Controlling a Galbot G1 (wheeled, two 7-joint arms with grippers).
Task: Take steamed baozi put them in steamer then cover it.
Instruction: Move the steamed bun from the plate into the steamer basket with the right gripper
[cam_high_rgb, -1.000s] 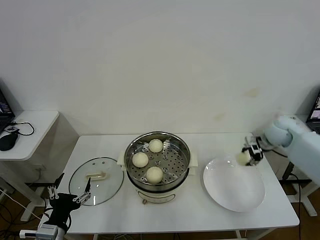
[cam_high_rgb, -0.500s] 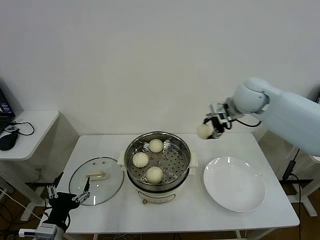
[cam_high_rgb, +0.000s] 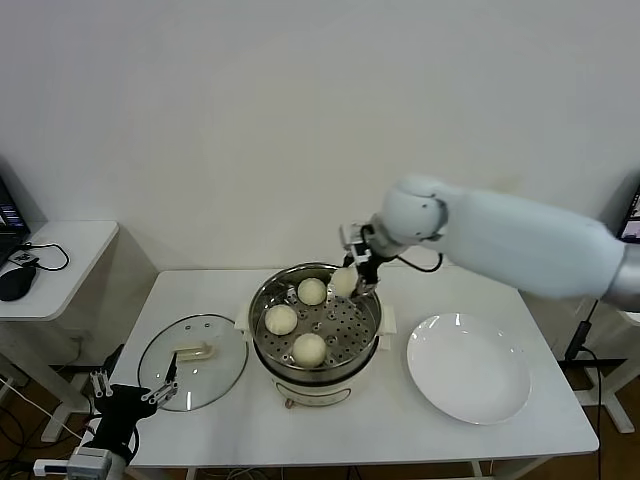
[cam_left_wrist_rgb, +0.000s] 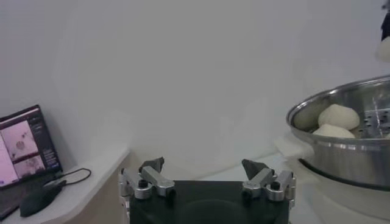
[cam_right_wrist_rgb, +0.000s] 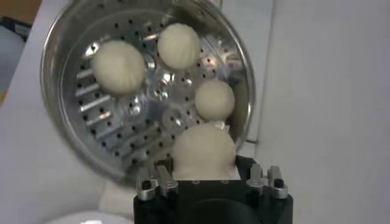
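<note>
White table (cam_high_rgb: 200, 290) against a plain white wall; right gripper (cam_high_rgb: 352, 275) clamps a baozi (cam_high_rgb: 343, 282) above the steamer (cam_high_rgb: 315, 325); left gripper (cam_high_rgb: 135, 388) parked, jaws apart

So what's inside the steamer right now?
Three baozi sit on the perforated tray inside the steamer. A fourth, held by the right end effector, hangs above the back rim. Whatever lies beneath the tray is hidden.
</note>
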